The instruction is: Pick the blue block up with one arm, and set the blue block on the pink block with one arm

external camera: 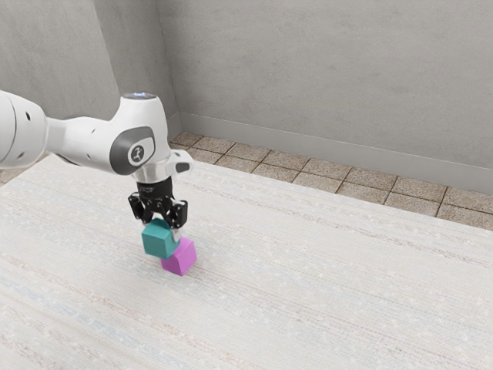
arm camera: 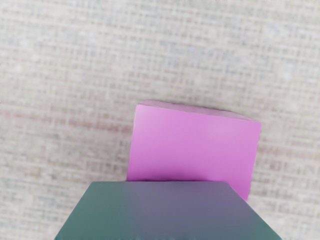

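A teal-blue block (external camera: 159,238) hangs above the table with my black gripper (external camera: 159,221) shut on its upper part. Just below it and slightly toward the exterior view's right, the pink block (external camera: 179,257) rests on the table. The held block overlaps the pink block's upper left corner in the exterior view; whether they touch I cannot tell. In the wrist view the blue block (arm camera: 165,212) is a large dark shape under my hand, and the pink block (arm camera: 192,147) lies beyond it, mostly uncovered.
The pale woven tabletop (external camera: 323,293) stretches widely around both blocks. A tiled floor strip (external camera: 370,181) and grey walls (external camera: 323,69) lie behind the table's far edge.
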You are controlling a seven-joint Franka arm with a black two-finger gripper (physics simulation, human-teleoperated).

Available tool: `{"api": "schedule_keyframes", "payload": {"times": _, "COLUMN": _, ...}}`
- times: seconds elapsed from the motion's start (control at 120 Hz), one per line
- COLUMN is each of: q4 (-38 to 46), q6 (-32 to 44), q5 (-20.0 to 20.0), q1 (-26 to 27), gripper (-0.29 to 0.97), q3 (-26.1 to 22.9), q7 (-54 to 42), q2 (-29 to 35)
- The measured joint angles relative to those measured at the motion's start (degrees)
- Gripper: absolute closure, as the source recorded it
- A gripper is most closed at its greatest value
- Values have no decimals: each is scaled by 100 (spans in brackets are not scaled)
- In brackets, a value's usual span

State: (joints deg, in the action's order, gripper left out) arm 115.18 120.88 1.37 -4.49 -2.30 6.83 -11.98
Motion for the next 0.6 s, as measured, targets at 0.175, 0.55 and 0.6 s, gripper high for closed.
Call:
{"api": "schedule_keyframes", "payload": {"times": 0.175, "q4": -38, "q6": 44, "q5": 28, "q1": 3, "gripper": 35, "q3": -7, "q7": 184, "q2": -6}}
{"api": "schedule_keyframes", "payload": {"times": 0.55, "q4": -27, "q6": 468, "q5": 14, "q1": 27, "gripper": 37, "q3": -83, "q7": 11, "q2": -20}}
{"api": "schedule_keyframes", "payload": {"times": 0.6, "q4": -27, "q6": 516, "q5": -24, "q1": 26, "gripper": 37, "q3": -88, "q7": -48, "q2": -21}}
